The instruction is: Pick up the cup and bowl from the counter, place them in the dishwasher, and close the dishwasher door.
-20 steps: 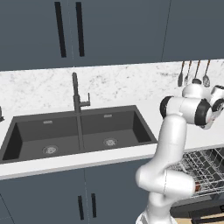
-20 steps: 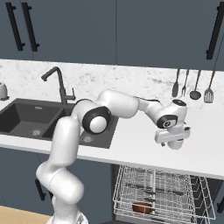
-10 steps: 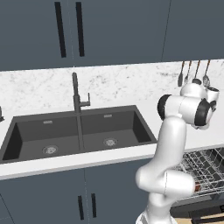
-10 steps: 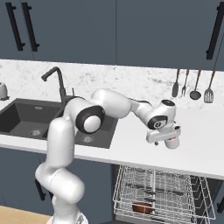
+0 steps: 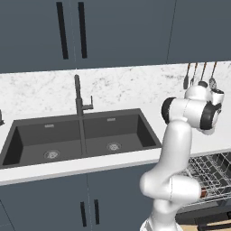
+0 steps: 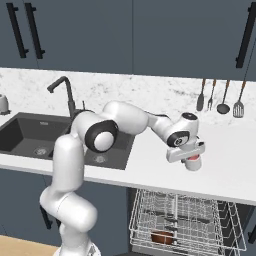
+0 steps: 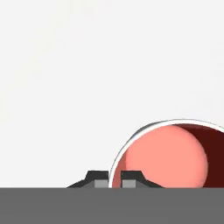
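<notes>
The cup (image 7: 168,159), grey-white outside and red inside, stands on the white counter (image 6: 235,167) right of the sink. My gripper (image 7: 113,178) points down at it, and its two dark fingertips are closed on the near rim, one inside and one outside. In the right base view the gripper (image 6: 192,159) sits low over the cup (image 6: 193,164), just above the worktop. Below the counter the dishwasher's wire rack (image 6: 200,220) is pulled out, with a red-brown bowl (image 6: 161,237) lying in it. A dark strip under the rack (image 5: 200,220) may be the open dishwasher door.
The dark double sink (image 5: 81,135) and its tap (image 5: 79,97) lie left of the arm. Several utensils (image 6: 220,95) hang on the back wall behind the cup. Blue-grey cupboards with black handles (image 5: 70,29) run above the counter.
The hand has come left at about the same height, and the cup has shifted with it. Its jaws, open a second ago, have closed on the cup's rim.
</notes>
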